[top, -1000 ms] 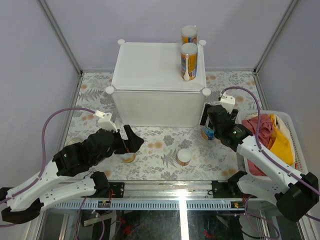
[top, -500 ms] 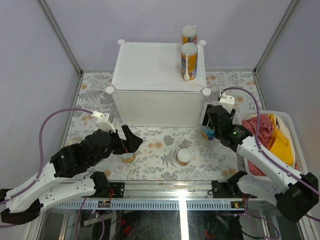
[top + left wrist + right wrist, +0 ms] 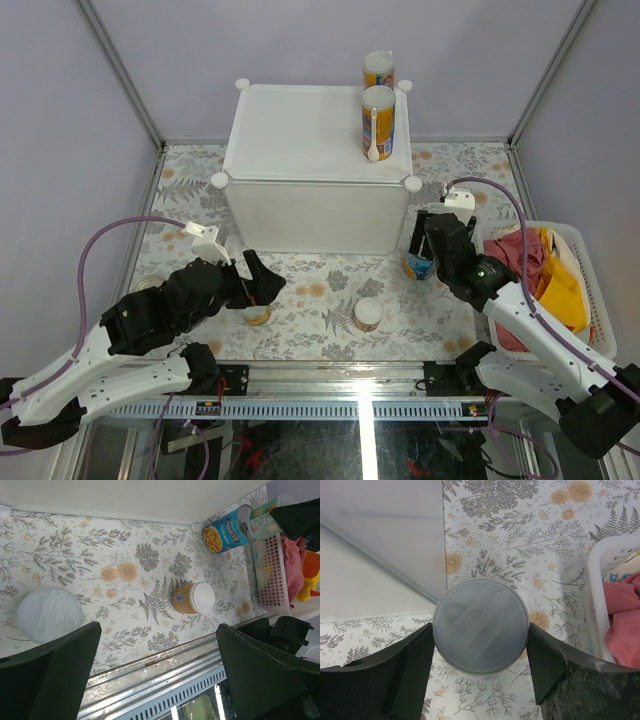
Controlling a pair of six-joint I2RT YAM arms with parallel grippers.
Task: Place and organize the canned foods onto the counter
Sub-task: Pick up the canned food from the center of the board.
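Right gripper [image 3: 480,632] first: I am clamping it on the green-labelled can [image 3: 480,622], one finger pressing each side of its pale round lid. The can is just beside the front right corner of the white counter [image 3: 300,130] and near the white basket [image 3: 599,605] that is holding red and yellow cloth (whether the can is resting on the blue-labelled can below or hanging just off it, I cannot tell). My left gripper [image 3: 160,630] is hanging over the cloth in front of the counter with its jaws spread wide, gripping nothing. A pale-lidded can [image 3: 50,615] is sitting on the cloth under it, toward one finger, and a short orange can [image 3: 194,598] is standing further right, apart from both arms. Two tall yellow-orange cans [image 3: 378,122] are standing upright by the counter's right edge, one behind the other, toward the far corner.
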